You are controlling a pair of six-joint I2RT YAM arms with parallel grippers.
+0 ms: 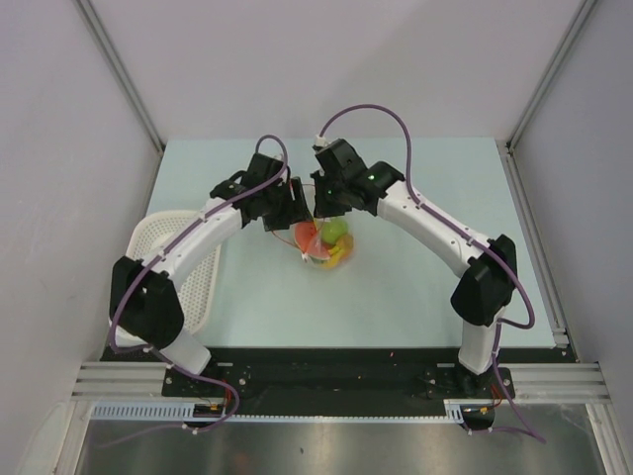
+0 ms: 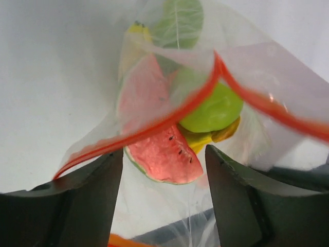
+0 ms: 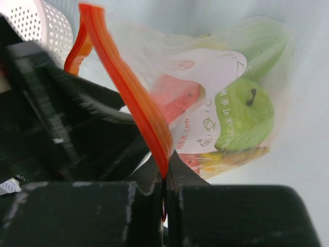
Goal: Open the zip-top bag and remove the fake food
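Bag (image 1: 326, 243) first: where is it hanging?

— It is hanging above the bench (image 1: 425, 287) between the two hands, just past both sets of fingertips.

— What is the right hand (image 3: 165, 172) doing?

— It is clenching on the bag's red strip (image 3: 134, 100). The strip is rising out from between its closed fingers.

— And the left hand (image 2: 163, 154)?

— It is standing released, fingers spread, gripping nothing. The strip is passing just over one fingertip, though I cannot tell whether it is touching. Farther out, it is bending into a sharp peak.

— Is the food (image 2: 154, 92) out?

— No, it is sitting inside the bag. A melon slice (image 2: 164, 157) is lying nearest the left hand, with an apple (image 2: 216, 108) beyond it. A yellow piece (image 2: 203, 139) is showing beneath them, and a flat green piece (image 2: 180, 23) is lying farthest off.

— Anything else?

— A basket (image 1: 168, 252) is sitting back behind the left hand, under its arm.
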